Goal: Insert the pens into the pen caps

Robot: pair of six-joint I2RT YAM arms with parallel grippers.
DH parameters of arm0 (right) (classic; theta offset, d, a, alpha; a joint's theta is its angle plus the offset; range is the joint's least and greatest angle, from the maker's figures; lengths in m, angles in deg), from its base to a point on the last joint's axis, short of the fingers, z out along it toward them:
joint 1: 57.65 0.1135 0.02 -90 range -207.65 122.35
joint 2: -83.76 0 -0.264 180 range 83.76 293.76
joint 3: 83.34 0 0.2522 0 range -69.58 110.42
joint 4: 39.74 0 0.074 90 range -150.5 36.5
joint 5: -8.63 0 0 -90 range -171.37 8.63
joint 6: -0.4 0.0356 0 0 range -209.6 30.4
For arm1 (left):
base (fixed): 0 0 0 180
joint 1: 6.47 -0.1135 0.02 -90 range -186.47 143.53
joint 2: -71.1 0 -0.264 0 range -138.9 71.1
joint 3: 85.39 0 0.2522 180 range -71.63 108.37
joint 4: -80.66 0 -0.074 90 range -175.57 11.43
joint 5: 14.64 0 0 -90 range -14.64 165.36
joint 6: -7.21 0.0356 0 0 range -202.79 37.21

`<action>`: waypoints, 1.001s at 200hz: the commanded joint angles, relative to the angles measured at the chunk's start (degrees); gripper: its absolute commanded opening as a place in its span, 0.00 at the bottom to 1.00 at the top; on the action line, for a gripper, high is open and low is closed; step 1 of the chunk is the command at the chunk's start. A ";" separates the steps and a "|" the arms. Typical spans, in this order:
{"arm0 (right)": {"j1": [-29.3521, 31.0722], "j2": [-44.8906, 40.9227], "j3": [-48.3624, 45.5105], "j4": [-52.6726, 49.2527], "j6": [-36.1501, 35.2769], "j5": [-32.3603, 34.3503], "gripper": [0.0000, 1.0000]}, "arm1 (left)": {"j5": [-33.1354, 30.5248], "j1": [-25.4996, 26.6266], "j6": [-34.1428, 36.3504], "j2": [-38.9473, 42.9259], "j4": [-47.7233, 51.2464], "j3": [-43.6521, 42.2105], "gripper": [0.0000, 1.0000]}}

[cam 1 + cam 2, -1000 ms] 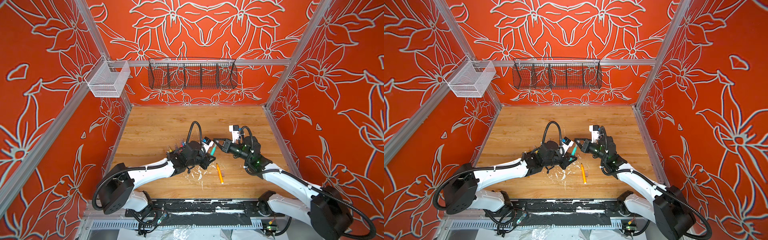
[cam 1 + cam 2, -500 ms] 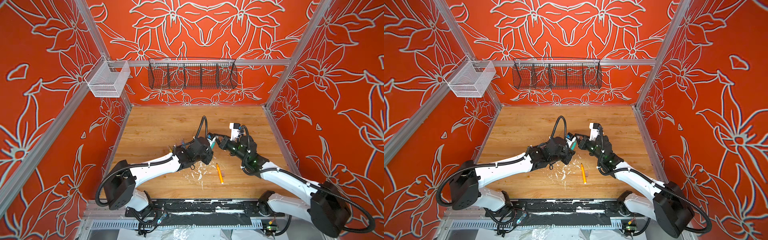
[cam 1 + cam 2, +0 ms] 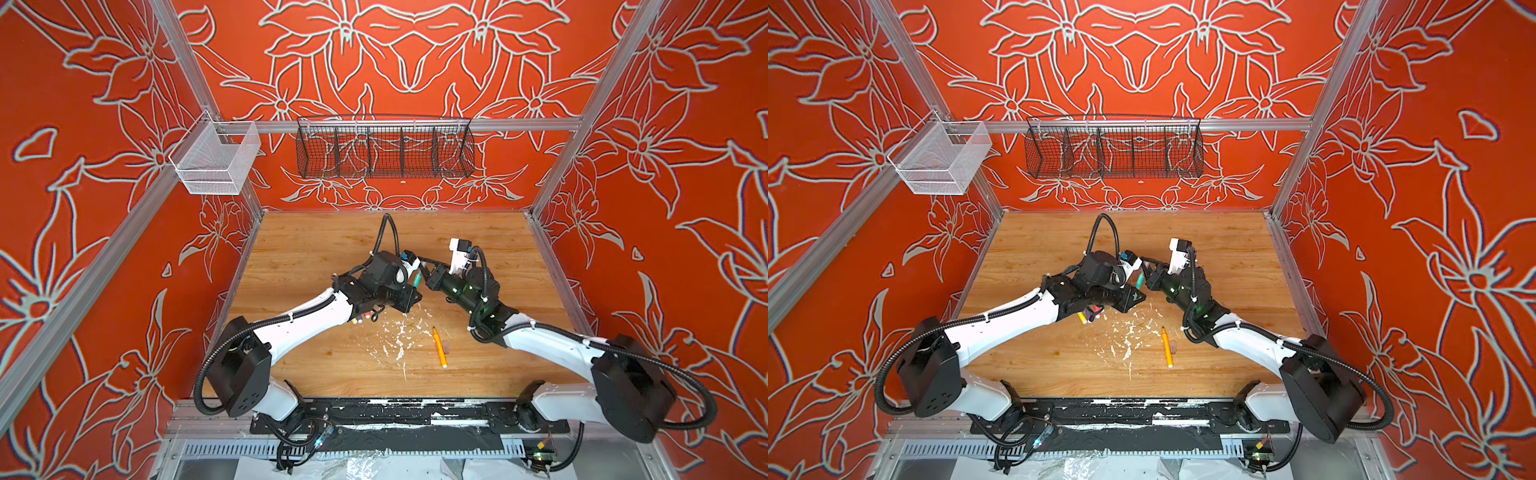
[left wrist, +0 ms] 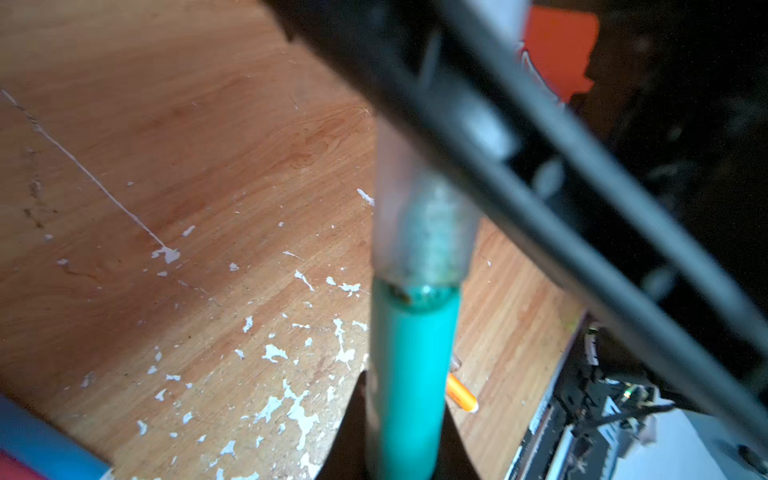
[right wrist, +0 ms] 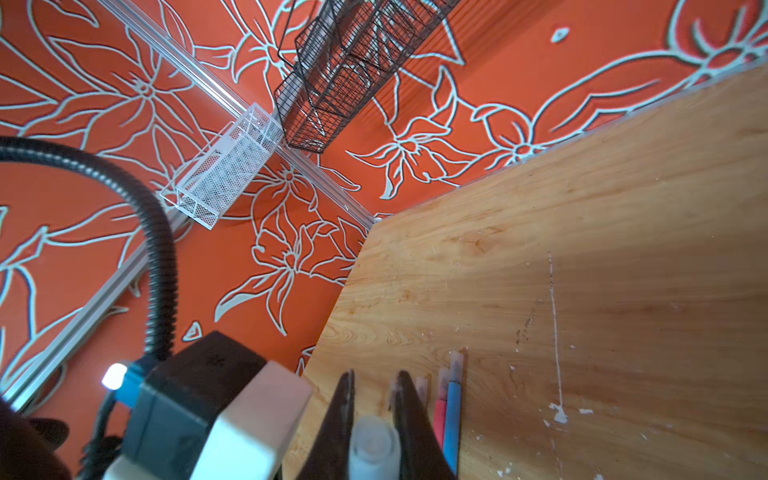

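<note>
My left gripper (image 4: 405, 399) is shut on a green pen (image 4: 415, 353), which points up and away from it. A translucent pen cap (image 4: 419, 232) covers the pen's tip, its rim meeting the green barrel. My right gripper (image 5: 375, 376) is shut on that cap (image 5: 374, 449); its dark fingers (image 4: 540, 199) cross the left wrist view. In both top views the two grippers meet above mid-table, left (image 3: 409, 297) and right (image 3: 424, 270), with the green pen (image 3: 1140, 282) between them. An orange pen (image 3: 439, 347) lies uncapped on the table with a loose cap (image 3: 446, 345) beside it.
Capped pens lie side by side under my left forearm (image 3: 1090, 313); the pink (image 5: 440, 409) and blue (image 5: 453, 415) ones show in the right wrist view. White flecks (image 3: 399, 336) litter the wood near the orange pen. A black wire basket (image 3: 384, 147) and a white mesh basket (image 3: 216, 160) hang on the walls.
Both grippers have come together and shifted slightly toward the back wall. The green pen's tip, free a second ago, now sits inside the cap held by my right gripper.
</note>
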 commanded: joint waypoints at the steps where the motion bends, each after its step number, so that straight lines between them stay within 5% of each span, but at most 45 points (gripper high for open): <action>1: 6.40 0.58 -2.39 -4.07 -1.97 -18.67 0.00 | -8.20 -8.03 -6.67 5.07 -19.24 4.16 0.00; 25: 7.38 1.32 -1.14 -6.91 -1.55 -17.57 0.00 | -11.41 -8.26 -4.40 6.65 -17.92 6.08 0.00; 60: 12.10 2.23 3.06 -23.41 2.49 -5.68 0.00 | -27.26 -4.78 4.16 9.03 -19.19 5.47 0.00; 102: 19.40 2.27 7.48 -35.69 6.53 4.13 0.00 | -36.93 -1.24 10.75 10.27 -23.26 2.57 0.00; 160: 25.04 2.71 9.58 -37.29 13.31 6.92 0.00 | -35.47 -1.17 11.05 14.65 -29.57 -4.39 0.00; 200: 26.21 1.13 4.53 -24.17 10.46 6.72 0.00 | -26.31 -4.14 3.93 16.40 -26.13 -4.17 0.00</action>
